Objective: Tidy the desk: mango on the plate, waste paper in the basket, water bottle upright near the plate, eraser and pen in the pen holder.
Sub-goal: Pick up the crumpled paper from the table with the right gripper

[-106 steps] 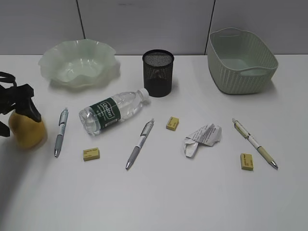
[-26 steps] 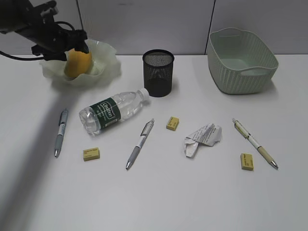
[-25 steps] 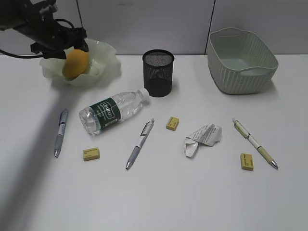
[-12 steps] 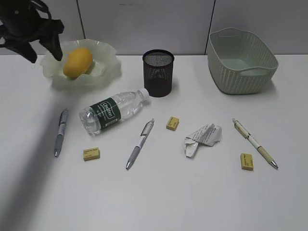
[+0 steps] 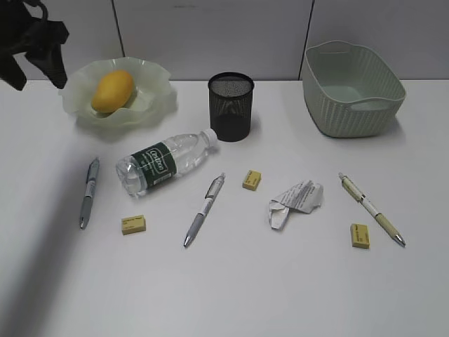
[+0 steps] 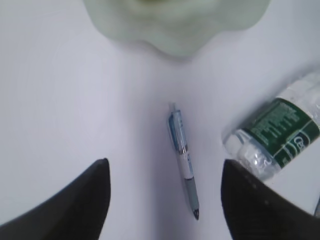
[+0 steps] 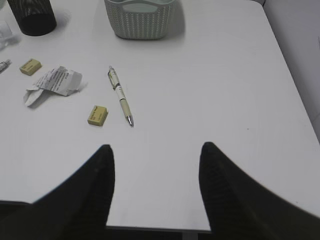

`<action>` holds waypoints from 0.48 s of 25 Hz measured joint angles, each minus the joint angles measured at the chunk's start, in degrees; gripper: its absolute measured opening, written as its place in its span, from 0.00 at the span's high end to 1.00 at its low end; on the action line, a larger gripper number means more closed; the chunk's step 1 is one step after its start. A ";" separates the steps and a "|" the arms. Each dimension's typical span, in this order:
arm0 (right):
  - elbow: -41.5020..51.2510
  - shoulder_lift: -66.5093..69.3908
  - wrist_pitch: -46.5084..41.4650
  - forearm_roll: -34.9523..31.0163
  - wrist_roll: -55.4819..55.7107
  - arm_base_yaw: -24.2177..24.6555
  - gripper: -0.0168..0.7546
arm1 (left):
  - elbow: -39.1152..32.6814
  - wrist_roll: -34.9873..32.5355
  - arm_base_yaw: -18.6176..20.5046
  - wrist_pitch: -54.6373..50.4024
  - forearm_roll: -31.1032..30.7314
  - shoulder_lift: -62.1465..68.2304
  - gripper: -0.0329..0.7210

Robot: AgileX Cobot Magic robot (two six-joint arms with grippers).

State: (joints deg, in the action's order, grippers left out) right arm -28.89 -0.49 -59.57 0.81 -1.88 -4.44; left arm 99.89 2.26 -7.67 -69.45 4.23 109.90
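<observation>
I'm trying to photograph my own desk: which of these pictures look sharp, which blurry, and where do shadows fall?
Exterior view: sharp and evenly lit; a broad soft shadow runs down the left of the desk, and the bottle glints slightly. Left wrist view: soft overall, with the plate at the top edge blurred and the dark claw tips fuzzy. Right wrist view: the pen and paper are fairly crisp, the near claw blurred.

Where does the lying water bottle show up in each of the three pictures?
Exterior view: water bottle lies centre-left, in front of the plate.
Left wrist view: water bottle at the right edge, partly cut off.
Right wrist view: cannot tell; only a clear sliver at the far left edge.
Shared landmark in the first two: the plate.
</observation>
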 joint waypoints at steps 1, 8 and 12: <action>0.00 0.00 0.00 0.00 0.00 0.00 0.41 | -1.50 0.00 0.00 0.00 0.25 -1.47 0.26; 0.00 0.00 0.00 0.00 0.00 0.00 0.41 | -16.60 -0.18 -2.39 0.81 1.91 -13.34 0.26; 0.00 0.00 -0.05 0.00 0.00 0.00 0.41 | -27.40 -1.05 -4.30 6.43 2.05 -21.74 0.26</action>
State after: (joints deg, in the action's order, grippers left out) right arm -28.89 -0.49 -59.63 0.81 -1.88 -4.44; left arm 72.49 1.21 -11.97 -63.02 6.28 88.16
